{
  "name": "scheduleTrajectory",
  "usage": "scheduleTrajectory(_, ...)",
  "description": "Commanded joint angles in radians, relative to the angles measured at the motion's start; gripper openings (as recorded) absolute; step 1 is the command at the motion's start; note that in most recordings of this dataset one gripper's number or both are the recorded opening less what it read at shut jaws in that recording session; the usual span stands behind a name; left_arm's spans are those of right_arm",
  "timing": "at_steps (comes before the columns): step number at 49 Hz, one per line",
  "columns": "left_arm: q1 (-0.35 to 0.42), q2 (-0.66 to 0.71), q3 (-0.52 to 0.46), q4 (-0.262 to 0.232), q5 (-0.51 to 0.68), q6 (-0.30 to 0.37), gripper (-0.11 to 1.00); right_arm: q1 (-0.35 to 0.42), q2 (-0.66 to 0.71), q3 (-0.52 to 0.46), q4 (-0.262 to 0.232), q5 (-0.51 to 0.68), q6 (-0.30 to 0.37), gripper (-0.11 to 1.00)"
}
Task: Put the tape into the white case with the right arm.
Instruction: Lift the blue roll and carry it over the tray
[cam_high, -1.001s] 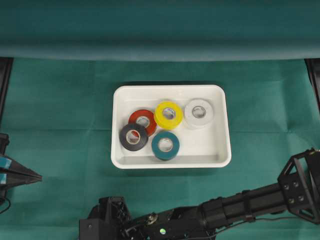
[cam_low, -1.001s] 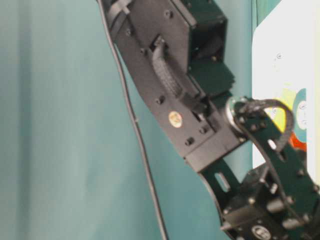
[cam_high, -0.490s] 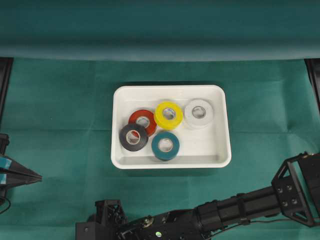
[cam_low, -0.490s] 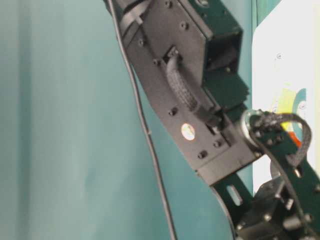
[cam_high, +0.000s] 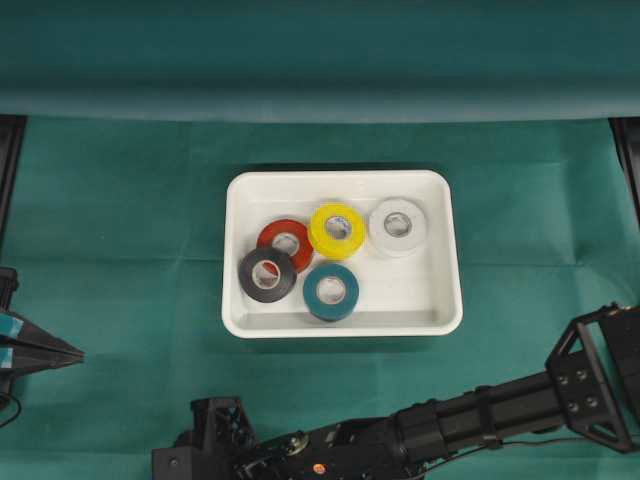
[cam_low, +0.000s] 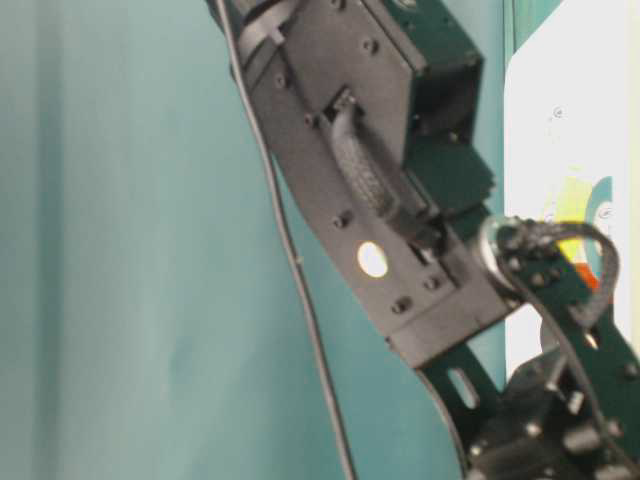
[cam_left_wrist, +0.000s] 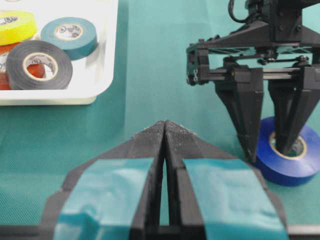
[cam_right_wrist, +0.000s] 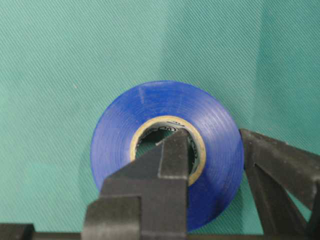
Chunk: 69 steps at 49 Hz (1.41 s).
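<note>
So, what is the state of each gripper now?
Left gripper: closed, holding nothing.
Right gripper: closed on the blue tape, one finger inside its hole.

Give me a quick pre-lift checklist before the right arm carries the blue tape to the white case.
1. Right end effector grip: one finger in the blue tape core, the other outside the roll wall, shut on it. Ok.
2. Tape flat on the green cloth, not lifted. Ok.
3. Room in the white case: red tape, yellow tape, white tape, black tape and teal tape fill the left, middle and far right; bare floor on the near right. Ok.
4. Left end effector shut, to the left of the tape and the case. Ok.
5. Grip firmness for the lift: cannot tell.
</note>
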Motion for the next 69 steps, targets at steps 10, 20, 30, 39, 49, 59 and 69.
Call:
scheduleTrajectory(10,0.002,0.008,-0.011,-0.002,-0.011,0.0,0.0,-0.003,-0.147,-0.006,-0.048,0.083,-0.026,0.02)
scheduleTrajectory(20,0.002,0.008,-0.012,-0.002,-0.011,0.0,0.0,-0.003,-0.173,-0.006,-0.055,0.12,-0.026,0.02)
scheduleTrajectory(30,0.002,0.008,-0.011,-0.002,-0.009,0.0,0.0,-0.003,-0.175,-0.005,-0.055,0.115,-0.026,0.02)
scheduleTrajectory(39,0.002,0.008,-0.011,-0.002,-0.011,0.0,0.0,-0.003,-0.176,-0.005,-0.057,0.12,-0.028,0.02)
scheduleTrajectory(49,0.002,0.008,-0.011,-0.002,-0.011,0.0,0.0,-0.034,-0.206,0.006,-0.06,0.152,-0.028,0.02)
scheduleTrajectory(59,0.002,0.008,-0.011,-0.002,-0.011,0.0,0.0,-0.091,-0.249,0.052,-0.064,0.153,-0.026,0.02)
scheduleTrajectory(69,0.002,0.008,-0.011,-0.002,-0.009,0.0,0.0,-0.137,-0.304,0.135,-0.064,0.146,-0.026,0.02)
